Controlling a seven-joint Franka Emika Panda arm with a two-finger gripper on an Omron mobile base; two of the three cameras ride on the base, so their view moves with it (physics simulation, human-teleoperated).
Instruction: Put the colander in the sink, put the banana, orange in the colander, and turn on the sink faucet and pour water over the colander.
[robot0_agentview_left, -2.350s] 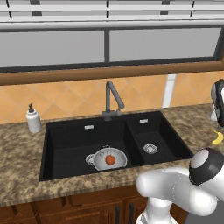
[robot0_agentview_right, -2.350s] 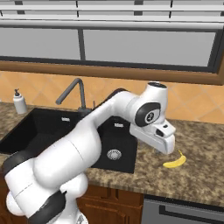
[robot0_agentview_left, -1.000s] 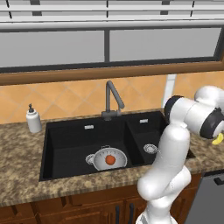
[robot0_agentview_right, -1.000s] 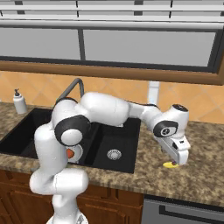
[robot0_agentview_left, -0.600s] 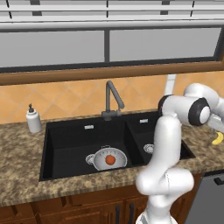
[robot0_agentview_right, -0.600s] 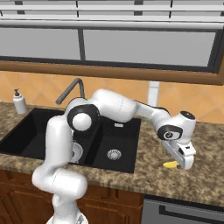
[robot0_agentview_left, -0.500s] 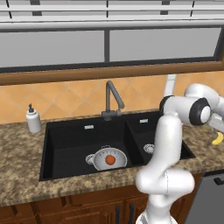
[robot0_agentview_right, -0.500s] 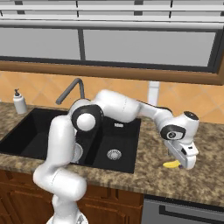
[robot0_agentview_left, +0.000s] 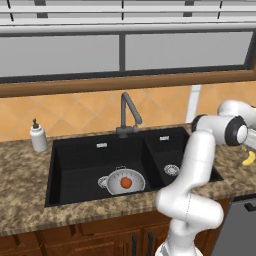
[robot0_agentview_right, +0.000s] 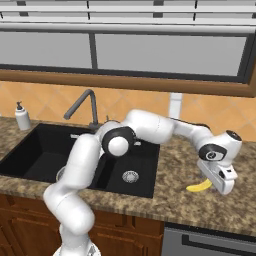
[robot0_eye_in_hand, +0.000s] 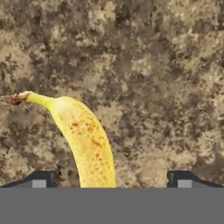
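While your jaws stand spread above the speckled brown stone surface (robot0_eye_in_hand: 144, 65), the banana (robot0_eye_in_hand: 85, 140), curved, yellow and freckled, lies between and just below them, not yet pinched. Far off to their side, the round silvery colander (robot0_agentview_left: 125, 181) already sits in the black sink (robot0_agentview_left: 80, 160) holding the orange (robot0_agentview_left: 126, 183). Banana and faucet (robot0_agentview_left: 127, 114) remain.

Both base views look forward and down from behind, sharing the sink (robot0_agentview_left: 100, 165); the hand view hangs close, seemingly straight down, over the counter (robot0_eye_in_hand: 144, 74).
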